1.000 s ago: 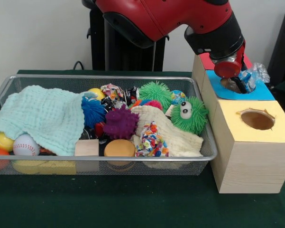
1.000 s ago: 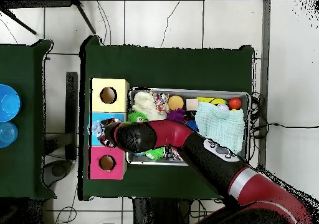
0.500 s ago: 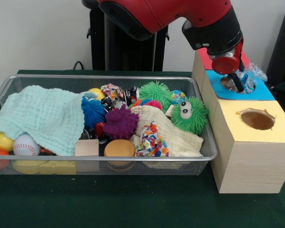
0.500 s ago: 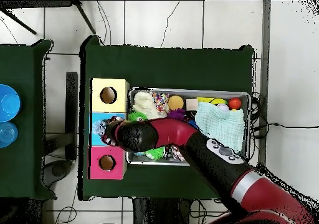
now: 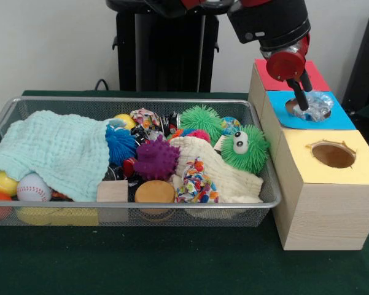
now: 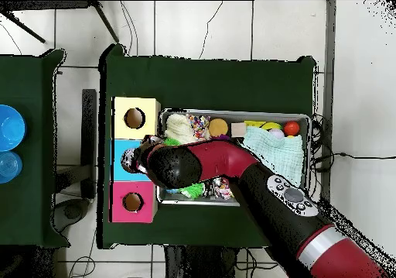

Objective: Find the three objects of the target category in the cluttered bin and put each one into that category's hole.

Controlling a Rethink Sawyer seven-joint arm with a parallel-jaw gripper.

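Wrapper (image 5: 314, 106) lies crumpled on the blue box (image 5: 342, 119), half over its hole | gripper (image 5: 303, 93) just above it | you cannot tell the jaws' state.

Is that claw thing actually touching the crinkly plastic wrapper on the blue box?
Cannot tell. In the front view the end effector overlaps the wrapper at the blue box, but no contact or gap shows plainly.
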